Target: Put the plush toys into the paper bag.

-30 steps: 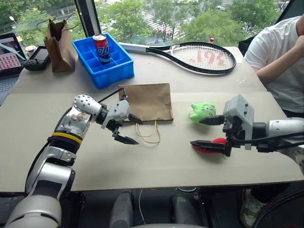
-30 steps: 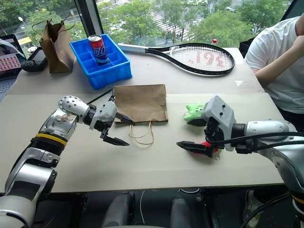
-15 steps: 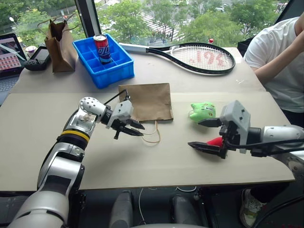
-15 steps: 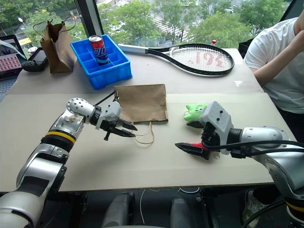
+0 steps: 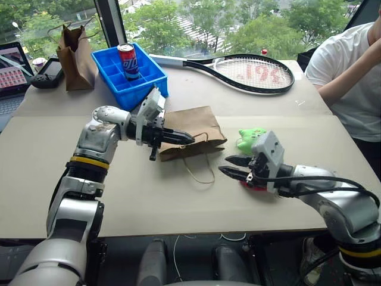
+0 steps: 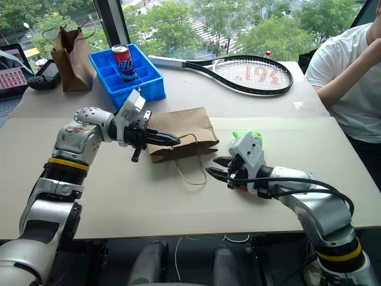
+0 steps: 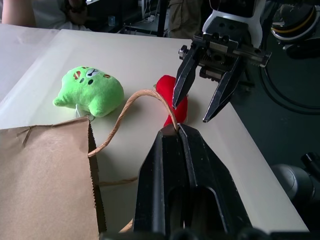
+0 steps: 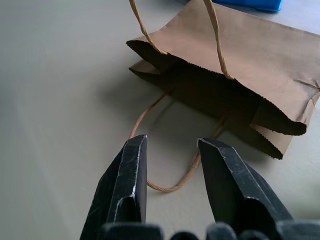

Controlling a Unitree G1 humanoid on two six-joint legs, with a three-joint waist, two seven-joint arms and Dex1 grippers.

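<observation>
Left eye view. Worktop (image 5: 149, 208): pale beige board across the frame. Paper bag (image 5: 196, 128): light-brown kraft, centre of frame, mouth edge lifted toward the lower edge, one twine handle looping onto the board below it. Left gripper (image 5: 189, 139): left of centre, jaws pressed together, pinching the bag's upper twine handle. Right gripper (image 5: 231, 167): right of centre, jaws a little apart, holding nothing. Green plush toy (image 5: 248, 138): just above the right gripper, on the board. Red chili plush toy (image 5: 253, 185): just under the right gripper, mostly hidden. Blue compartment tray (image 5: 140, 86): upper left, with a red drink can (image 5: 127, 61) upright in a rear compartment. Darker paper bag (image 5: 74, 53): upper left, standing. Tennis racket (image 5: 250, 71): top centre, lying flat. Person in a white shirt (image 5: 351, 77): right edge.

Left wrist view. Jaws shut on the twine loop; green toy at left of frame, red toy at centre beside the right gripper's slightly parted jaws; bag edge at lower left.

Right wrist view. Jaws parted and empty, pointing at the bag's open mouth in the upper right of frame.
</observation>
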